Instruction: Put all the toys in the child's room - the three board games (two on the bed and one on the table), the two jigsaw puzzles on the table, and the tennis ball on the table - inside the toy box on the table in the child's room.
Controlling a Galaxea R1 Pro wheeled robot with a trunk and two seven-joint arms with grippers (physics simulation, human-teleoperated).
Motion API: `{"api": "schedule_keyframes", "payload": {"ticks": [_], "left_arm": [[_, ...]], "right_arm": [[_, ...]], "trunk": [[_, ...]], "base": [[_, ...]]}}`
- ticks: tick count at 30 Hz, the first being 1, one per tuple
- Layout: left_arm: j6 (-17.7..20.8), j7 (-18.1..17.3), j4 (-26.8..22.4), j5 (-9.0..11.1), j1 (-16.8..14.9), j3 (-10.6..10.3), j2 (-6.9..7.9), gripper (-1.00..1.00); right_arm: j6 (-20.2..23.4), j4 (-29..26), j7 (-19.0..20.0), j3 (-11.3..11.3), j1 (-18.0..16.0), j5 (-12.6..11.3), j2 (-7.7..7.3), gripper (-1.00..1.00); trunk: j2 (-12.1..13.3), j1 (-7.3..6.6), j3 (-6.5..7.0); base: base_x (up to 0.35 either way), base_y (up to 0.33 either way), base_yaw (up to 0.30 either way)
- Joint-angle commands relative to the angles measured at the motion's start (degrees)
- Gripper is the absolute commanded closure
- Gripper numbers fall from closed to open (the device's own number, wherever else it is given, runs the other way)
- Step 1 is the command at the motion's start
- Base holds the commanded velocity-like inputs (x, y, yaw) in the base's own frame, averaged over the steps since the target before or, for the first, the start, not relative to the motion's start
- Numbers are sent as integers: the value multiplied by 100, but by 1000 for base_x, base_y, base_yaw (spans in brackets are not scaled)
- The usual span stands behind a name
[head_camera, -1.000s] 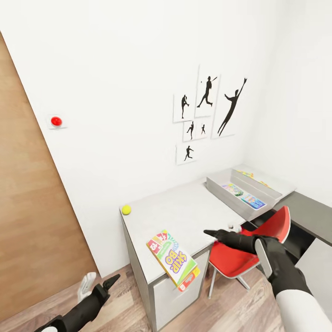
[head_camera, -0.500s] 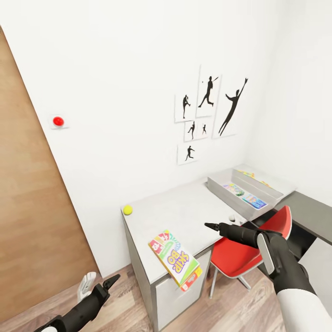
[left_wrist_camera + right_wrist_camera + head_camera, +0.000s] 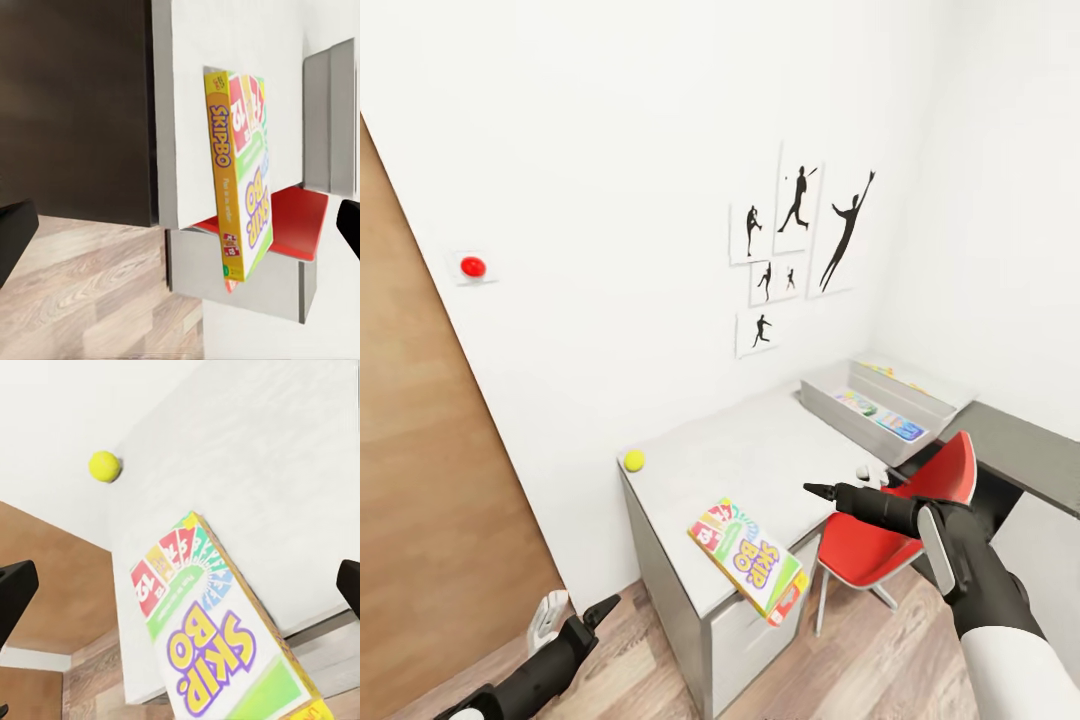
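White matte walls enclose the room; a wood-grain door panel (image 3: pixel 430 470) stands at the left and plank flooring (image 3: pixel 630 660) lies below. A red round button (image 3: pixel 473 267) sits on the wall, and black silhouette prints (image 3: pixel 795 235) hang above the desk.

The tabletop (image 3: pixel 750 450) is a pale grey, smooth slab on a light grey frame. The Skip-Bo board game (image 3: pixel 750 558), a flat printed cardboard box in yellow, green and red, lies on the near edge with one corner overhanging. The tennis ball (image 3: pixel 633 460), small and yellow-green, rests near the back corner by the wall, well apart from the box. The toy box (image 3: pixel 830 412), a light grey open-topped bin with sloping sides, stands at the far end and holds flat colourful items. A red moulded chair (image 3: pixel 905 520) is tucked beside the desk.

The right gripper (image 3: pixel 815 491) is held above the tabletop edge, fingers spread wide, empty. The left gripper (image 3: pixel 575 615) hangs low over the floor, fingers parted, empty.
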Motion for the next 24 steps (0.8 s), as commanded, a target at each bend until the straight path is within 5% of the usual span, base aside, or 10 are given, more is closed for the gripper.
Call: {"api": "schedule_keyframes", "payload": {"ticks": [1,24], "left_arm": [[30,-8,-3,23,0,8,0,-100],[30,-8,65,16,-3,1,1,-100]], "right_arm": [[43,-1,-4,-6,-6,-32,2,-100],[43,-3,-4,-6,-6,-64,2,-100]], "trunk": [[-11,4,-11],[-11,4,-11]], "base": [[0,272,-251],[0,278,-273]]}}
